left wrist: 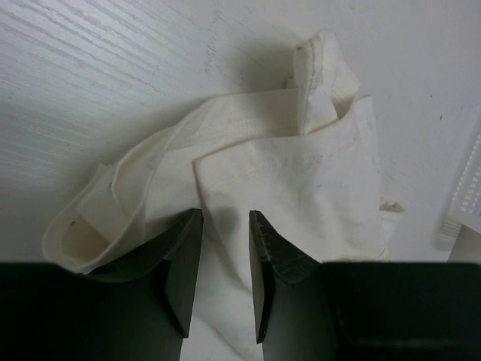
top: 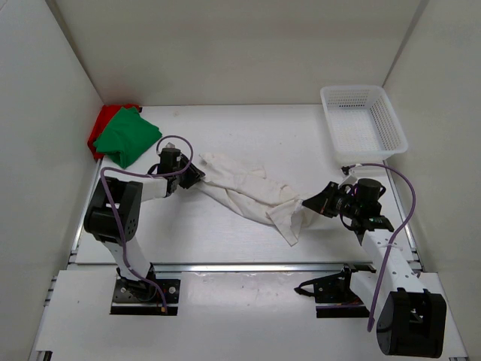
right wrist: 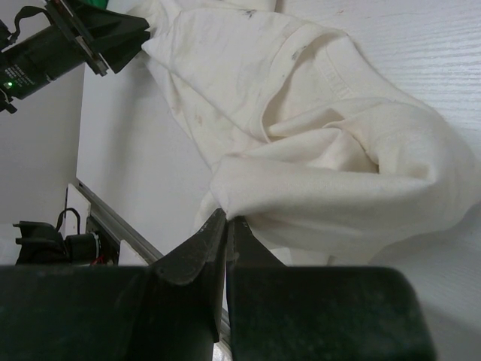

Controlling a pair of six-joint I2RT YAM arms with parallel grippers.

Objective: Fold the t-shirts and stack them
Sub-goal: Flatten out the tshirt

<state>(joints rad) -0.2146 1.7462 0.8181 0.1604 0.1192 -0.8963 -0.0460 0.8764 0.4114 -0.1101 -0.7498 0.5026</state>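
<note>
Right pincer pinching white shirt | table white woodgrain | walls white

White shirt: soft matt cloth

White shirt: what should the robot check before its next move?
1. Right end effector pinching the white shirt: ok, jaws shut on a fold.
2. Left end effector gripping it: not ok, jaws apart with cloth between.
3. Shirt lying flat: not ok, bunched and twisted.
4. Green shirt and red shirt out of the way: ok, piled in the far left corner.
5. Basket apart from the cloth: ok, at the far right.
</note>
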